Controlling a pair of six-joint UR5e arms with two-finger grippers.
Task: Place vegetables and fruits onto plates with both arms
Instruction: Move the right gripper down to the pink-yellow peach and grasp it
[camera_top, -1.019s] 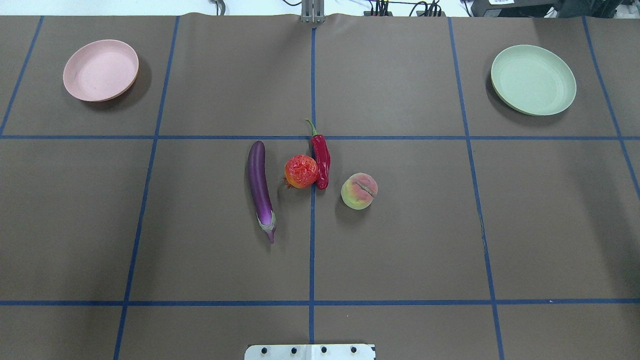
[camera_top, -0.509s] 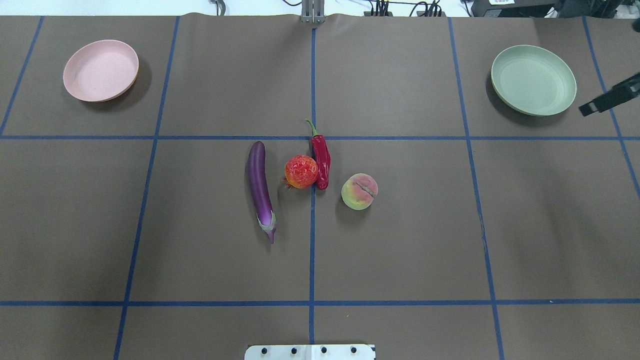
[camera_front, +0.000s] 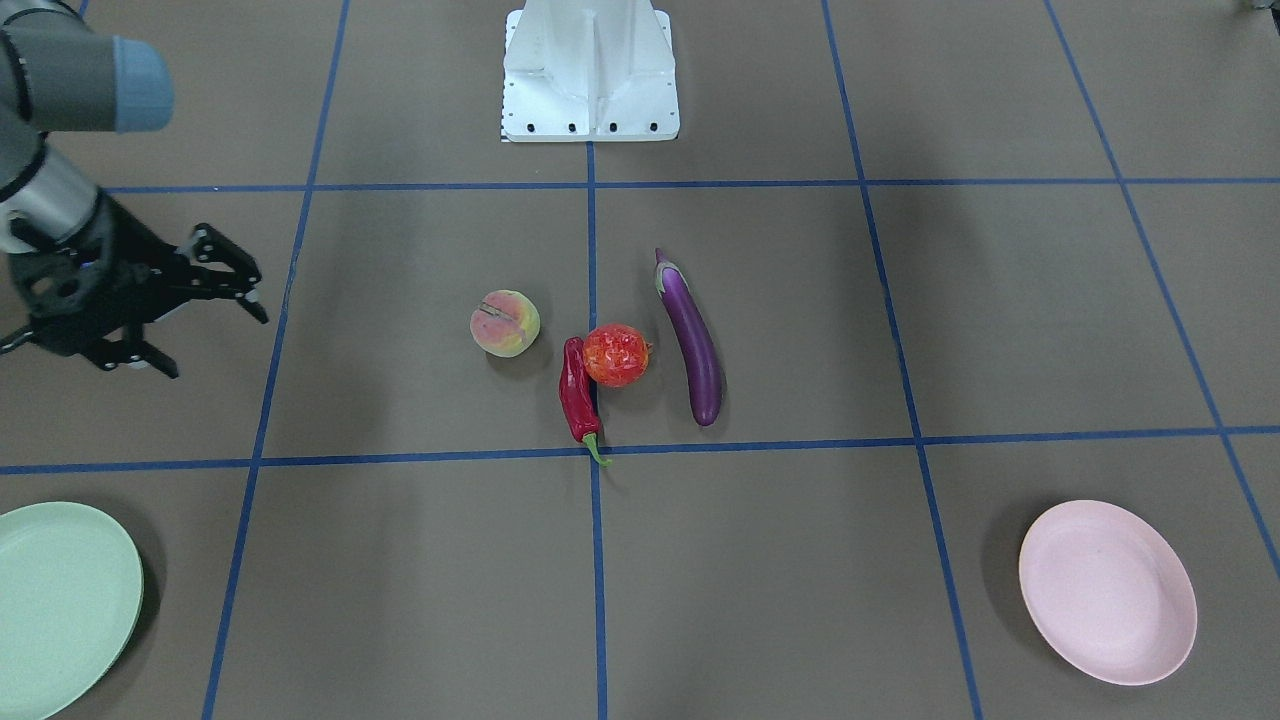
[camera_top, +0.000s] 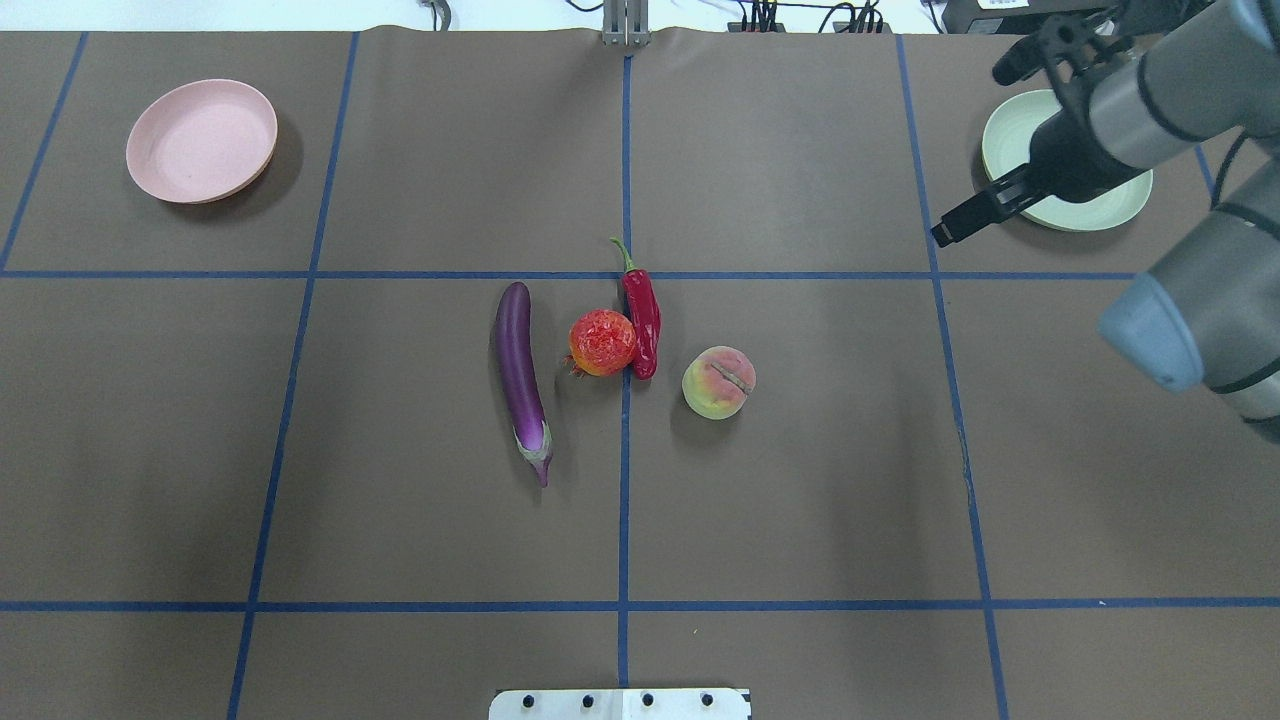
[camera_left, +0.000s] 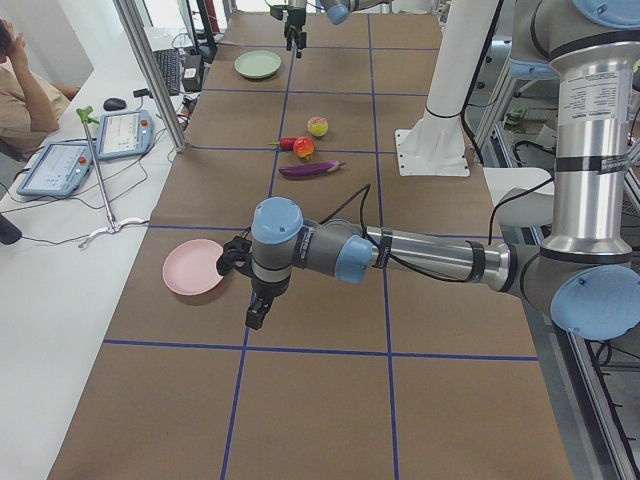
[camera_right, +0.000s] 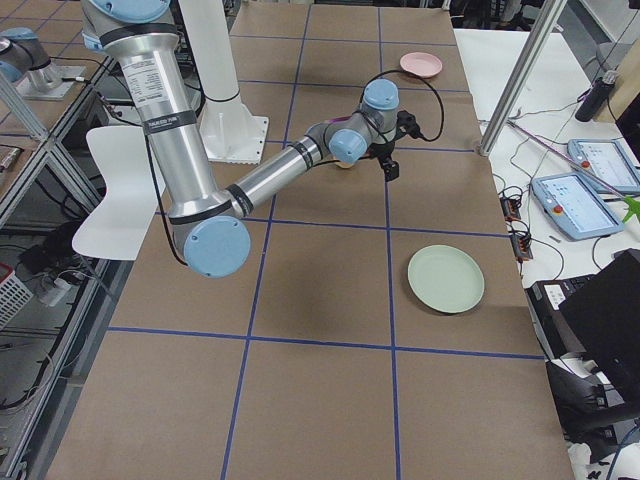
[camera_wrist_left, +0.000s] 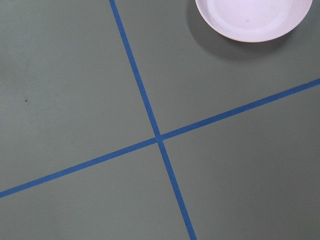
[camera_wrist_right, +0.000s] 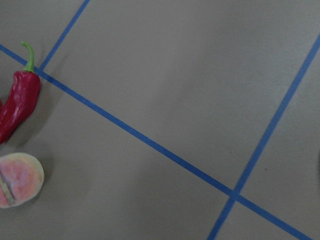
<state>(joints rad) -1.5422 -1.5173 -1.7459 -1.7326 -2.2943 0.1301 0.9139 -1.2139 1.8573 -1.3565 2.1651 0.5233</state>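
While the right gripper (camera_front: 215, 335) hangs with fingers spread apart right of the peach (camera_top: 718, 382), the chili (camera_top: 643, 320) touches the red-orange fruit (camera_top: 602, 343) beside the eggplant (camera_top: 520, 375), the mint plate (camera_front: 55, 600) lies far right, and the left gripper (camera_left: 255, 308), its fingers also spread apart, hovers near the far-left pink plate (camera_top: 200, 140).

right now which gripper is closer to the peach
Right. The right gripper hovers on the peach's mint plate side; the left gripper is farther off, beside the pink plate.
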